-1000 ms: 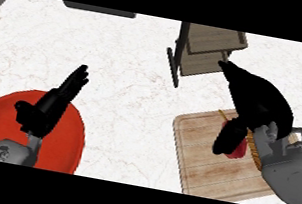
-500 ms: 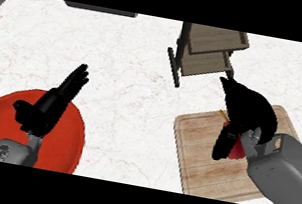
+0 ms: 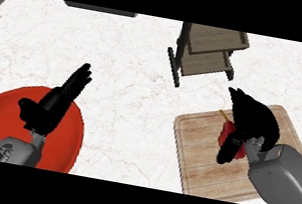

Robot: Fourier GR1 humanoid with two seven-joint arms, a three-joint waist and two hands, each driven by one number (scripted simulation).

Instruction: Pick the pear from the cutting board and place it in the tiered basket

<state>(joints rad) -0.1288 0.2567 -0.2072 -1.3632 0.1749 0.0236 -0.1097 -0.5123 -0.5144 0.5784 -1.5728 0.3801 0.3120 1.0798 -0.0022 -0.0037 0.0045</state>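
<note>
The pear (image 3: 226, 133) is red with a thin stem and lies on the wooden cutting board (image 3: 198, 168) at the right. My right hand (image 3: 254, 121) hovers right over it and hides its right side. The fingers reach past the pear toward the basket, still fairly straight, and the thumb (image 3: 228, 152) hangs down at the pear's near side. The hand is open. The tiered basket (image 3: 209, 52), wooden with dark legs, stands just beyond the board at the top centre-right. My left hand (image 3: 53, 102) rests open, fingers up, over the red plate.
A large red plate (image 3: 2, 113) fills the lower left corner under my left forearm. A dark object (image 3: 100, 9) shows at the counter's far edge. White marble counter (image 3: 127, 84) lies between the plate and the board.
My right hand has drawn back from beside the basket and come down over the pear, covering less of it. The pear stays on the board. The left hand has not moved.
</note>
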